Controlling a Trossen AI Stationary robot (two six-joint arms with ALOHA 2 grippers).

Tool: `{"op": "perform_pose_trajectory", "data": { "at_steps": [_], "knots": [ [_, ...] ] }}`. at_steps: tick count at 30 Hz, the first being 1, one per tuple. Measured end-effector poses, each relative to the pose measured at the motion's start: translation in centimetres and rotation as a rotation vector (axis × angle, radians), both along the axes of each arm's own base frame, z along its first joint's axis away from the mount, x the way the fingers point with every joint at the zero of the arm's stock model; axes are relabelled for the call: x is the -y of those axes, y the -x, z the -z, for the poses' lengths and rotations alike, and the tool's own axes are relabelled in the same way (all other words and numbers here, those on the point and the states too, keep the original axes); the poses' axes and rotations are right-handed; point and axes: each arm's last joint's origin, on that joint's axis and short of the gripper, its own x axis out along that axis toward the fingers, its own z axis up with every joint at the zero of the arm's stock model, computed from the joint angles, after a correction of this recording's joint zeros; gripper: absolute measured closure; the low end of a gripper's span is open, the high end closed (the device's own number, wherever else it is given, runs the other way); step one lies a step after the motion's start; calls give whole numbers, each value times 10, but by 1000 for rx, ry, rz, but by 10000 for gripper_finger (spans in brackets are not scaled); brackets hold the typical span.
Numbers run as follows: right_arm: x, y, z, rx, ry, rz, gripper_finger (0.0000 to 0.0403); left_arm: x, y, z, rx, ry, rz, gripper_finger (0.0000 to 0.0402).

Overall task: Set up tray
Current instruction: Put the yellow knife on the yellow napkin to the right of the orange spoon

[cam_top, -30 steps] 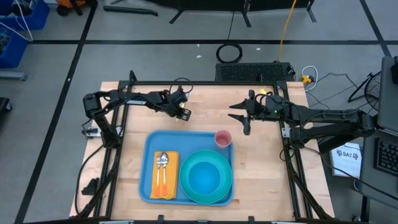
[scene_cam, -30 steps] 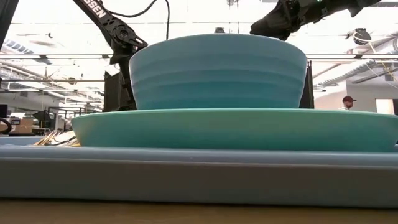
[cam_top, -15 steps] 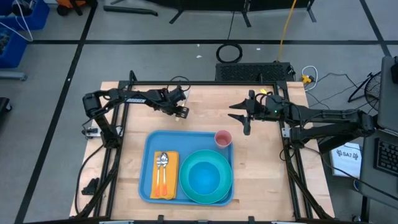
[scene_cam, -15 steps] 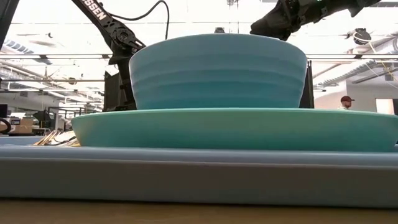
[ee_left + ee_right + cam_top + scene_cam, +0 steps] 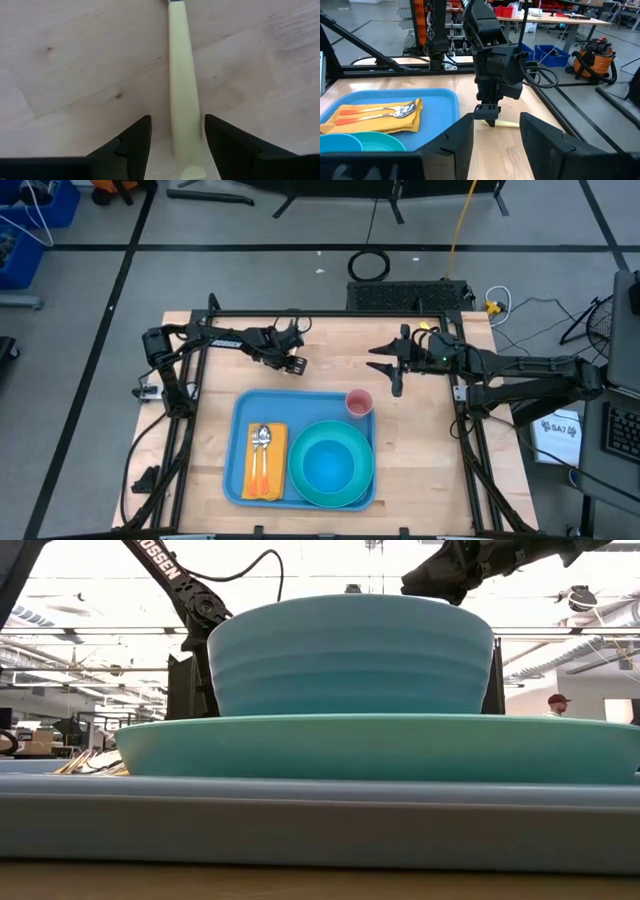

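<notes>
We start at the left gripper, low over the bare pale wooden table with its 2 dark fingers spread; a slim cream-coloured plastic handle lies flat on the wood between them, closer to 1 finger than the other, and we judge it to be lying loose rather than held, since there is a gap on at least 1 side. Whether it is a knife we cannot tell, because only the handle and a dark stub at its far end show. From here the risk is an off-centre closing: the nearer finger would meet the handle first and could shove or roll it along the smooth wood, or the tips could scrape the table. Near that gripper, on its front-edge side, lies the large flat sky-blue plastic tray, holding a folded orange cloth napkin with 2 orange-handled metal utensils, a round teal plate carrying a round blue bowl, and a small pink cup in the corner nearest the right gripper. If the handle is carried over, a low swing could clip the tray's rim or the cup. The right gripper hangs above the table beyond the cup, well apart from the left one, its fingers standing open and empty.
</notes>
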Motion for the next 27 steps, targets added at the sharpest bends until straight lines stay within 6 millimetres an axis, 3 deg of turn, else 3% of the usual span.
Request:
{"op": "perform_pose_trajectory", "data": {
  "at_steps": [4, 9, 18, 22, 27],
  "knots": [
    [0, 0, 0, 1, -6, 1, 250, 0, 2, 1, -10, 22, -36, 235],
    [0, 0, 0, 1, -7, 2, 250, 2, 7, 2, -54, 58, -37, 329],
    [0, 0, 0, 1, -7, 2, 250, 5, 8, -4, -53, 22, 52, 329],
    [0, 0, 1, -8, -8, 2, 250, 14, 12, -25, -42, -57, 84, 329],
    [0, 0, 1, -12, -9, 2, 250, 37, 17, -71, 40, -187, 119, 329]
  ]
}}
